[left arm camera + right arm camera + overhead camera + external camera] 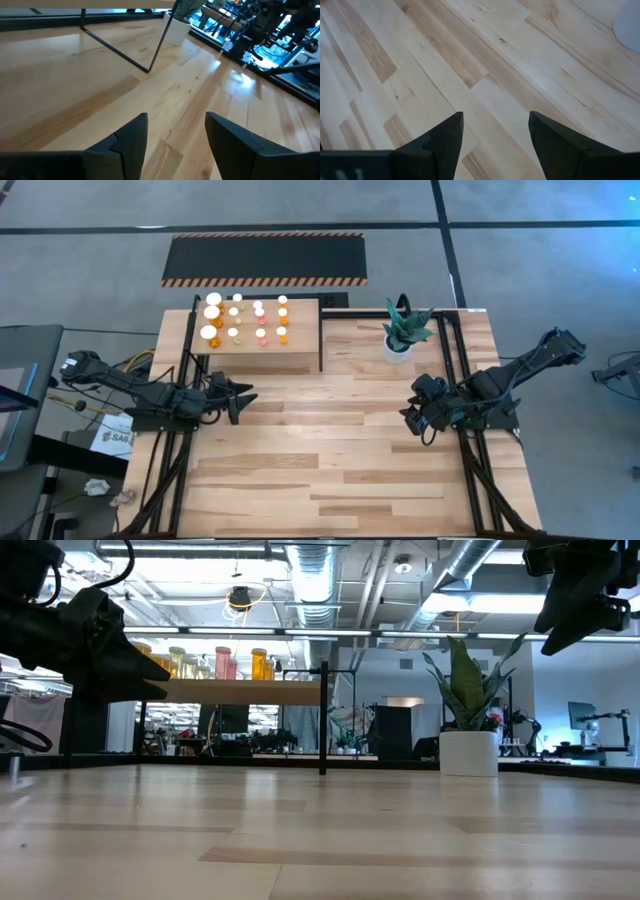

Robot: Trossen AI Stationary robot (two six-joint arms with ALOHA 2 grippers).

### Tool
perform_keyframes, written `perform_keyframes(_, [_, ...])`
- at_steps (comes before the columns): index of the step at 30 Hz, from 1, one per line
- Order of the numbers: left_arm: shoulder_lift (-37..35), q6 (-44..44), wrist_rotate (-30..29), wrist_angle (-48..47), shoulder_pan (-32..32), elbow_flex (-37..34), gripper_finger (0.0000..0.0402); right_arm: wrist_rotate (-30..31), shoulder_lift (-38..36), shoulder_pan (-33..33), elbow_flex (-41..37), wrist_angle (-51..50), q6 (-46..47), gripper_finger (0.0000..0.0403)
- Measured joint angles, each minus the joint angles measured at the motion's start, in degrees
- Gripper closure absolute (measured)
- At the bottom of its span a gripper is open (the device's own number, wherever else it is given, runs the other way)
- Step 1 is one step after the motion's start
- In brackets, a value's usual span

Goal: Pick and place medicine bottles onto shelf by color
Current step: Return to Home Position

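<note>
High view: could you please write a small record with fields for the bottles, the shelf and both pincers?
medicine bottles: all in view stand upright on the shelf, in lines
shelf: far left part of the table
left pincer: open, empty, over bare table near the shelf
right pincer: open, empty, near the plant pot

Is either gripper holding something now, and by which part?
Nothing is held: the left gripper and right gripper are open and empty over the table.

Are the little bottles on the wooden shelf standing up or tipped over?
Standing up. From above, the small white-capped medicine bottles on the light-wood shelf show round tops, and the low view shows several upright.
</note>
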Motion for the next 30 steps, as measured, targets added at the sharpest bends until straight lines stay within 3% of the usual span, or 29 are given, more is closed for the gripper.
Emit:
perform_keyframes(8, [0.0, 0.0, 0.0, -0.1, 0.0, 0.0, 0.0215, 0.0, 0.0, 0.0, 0.0, 0.0, 0.0, 0.0154])
perform_keyframes(12, [0.0, 0.0, -0.1, -0.1, 0.0, 0.0, 0.0215, -5.9, -1.5, -0.3, -1.1, 0.2, -6.2, 0.0154])
perform_keyframes(17, [0.0, 0.0, -0.1, -0.2, 0.0, 0.1, 0.0215, -6.1, -9.8, -1.4, -5.8, 4.3, -7.6, 0.0154])
perform_keyframes(30, [0.0, 0.0, -0.1, -0.2, 0.0, 0.1, 0.0215, -6.0, -32.4, -14.6, -19.6, 14.1, 4.9, 0.0154])
